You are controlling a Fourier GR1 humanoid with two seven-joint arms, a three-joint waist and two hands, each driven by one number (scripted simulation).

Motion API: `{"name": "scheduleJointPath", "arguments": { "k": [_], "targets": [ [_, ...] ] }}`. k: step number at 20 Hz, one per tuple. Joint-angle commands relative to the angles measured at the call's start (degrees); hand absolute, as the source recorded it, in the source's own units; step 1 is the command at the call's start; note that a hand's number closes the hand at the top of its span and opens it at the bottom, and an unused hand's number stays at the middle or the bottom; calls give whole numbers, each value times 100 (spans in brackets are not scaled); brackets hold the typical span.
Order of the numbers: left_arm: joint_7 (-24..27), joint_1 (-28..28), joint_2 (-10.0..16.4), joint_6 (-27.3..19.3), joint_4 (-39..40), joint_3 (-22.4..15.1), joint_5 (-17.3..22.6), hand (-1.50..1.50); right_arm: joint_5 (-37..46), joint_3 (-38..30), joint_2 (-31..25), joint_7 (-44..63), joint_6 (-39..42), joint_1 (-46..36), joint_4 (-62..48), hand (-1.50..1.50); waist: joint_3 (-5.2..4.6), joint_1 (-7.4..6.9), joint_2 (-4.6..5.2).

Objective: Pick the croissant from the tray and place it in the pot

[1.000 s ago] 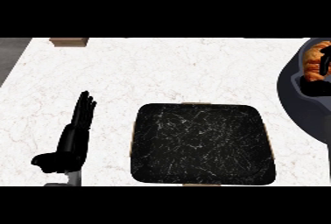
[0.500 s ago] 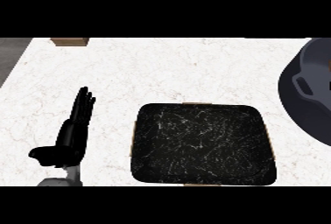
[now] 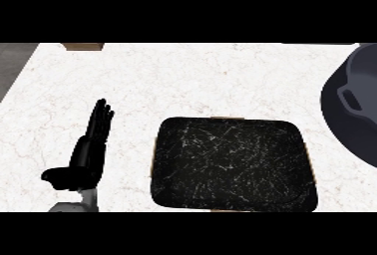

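**Table** [image 3: 184, 74]: one. It had a white, stone-patterned top with faint grey veins and filled most of the head view. Its left edge ran slantwise at the upper left, with a strip of grey floor [image 3: 13, 62] beyond it.

**Tray** [image 3: 232, 164]: one. It was black and square with rounded corners, flecked with thin white lines. It lay flat on the table from lower centre toward the lower right. A thin tan edge showed along its left side and at the middle of its far and near sides.

**Pot** [image 3: 357, 129]: one. It was dark grey, large and round, and cut off by the right edge of the view, so only its left part showed. One loop-shaped handle [image 3: 352, 99] was visible on that part. The pot stood on the table near the tray's far right corner, apart from it.

**Robot hand**: one in view, the left robot hand [image 3: 85, 154]. It was black and sat at the lower left, beside the tray but not touching it.
- **Fingers** [image 3: 101, 117]: they were straight and pressed together side by side, pointing toward the far edge of the table.
- **Thumb:** it stuck out to the left, low down.
- **Grasp:** the hand held nothing.
- **Forearm** [image 3: 77, 203]: one, grey, coming in from the lower edge.

**Croissant**: none could be seen. Its place could not be told, because most of the pot lay outside the view.

**Brown block** [image 3: 83, 46]: one. It was small and sat at the table's far edge at the upper left, partly cut off.
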State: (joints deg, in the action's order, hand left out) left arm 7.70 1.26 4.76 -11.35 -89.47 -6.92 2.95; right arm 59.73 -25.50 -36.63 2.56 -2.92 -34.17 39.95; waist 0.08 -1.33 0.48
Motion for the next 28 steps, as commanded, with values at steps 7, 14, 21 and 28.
{"name": "scheduleJointPath", "arguments": {
  "k": [7, 14, 21, 28],
  "targets": [
    [117, -53, 187, 258, 123, 229, 143, 0, -764, -652, -37, -1010, -15, -396, -1454, -150, 6, -4, 4],
    [-201, 175, 179, 75, 7, 353, 143, 0, -2519, -2207, 11, -2071, -170, -601, -1168, -150, 16, 164, -32],
    [233, -186, 53, 123, 74, 171, -6, 0, -3172, -2834, -769, -2298, 50, -503, -2025, -150, 11, -14, 21],
    [175, -238, -139, 62, -34, -11, -78, 0, -3648, -3199, -1252, -3243, 297, 48, -2460, -150, 22, -32, 37]
  ]
}}
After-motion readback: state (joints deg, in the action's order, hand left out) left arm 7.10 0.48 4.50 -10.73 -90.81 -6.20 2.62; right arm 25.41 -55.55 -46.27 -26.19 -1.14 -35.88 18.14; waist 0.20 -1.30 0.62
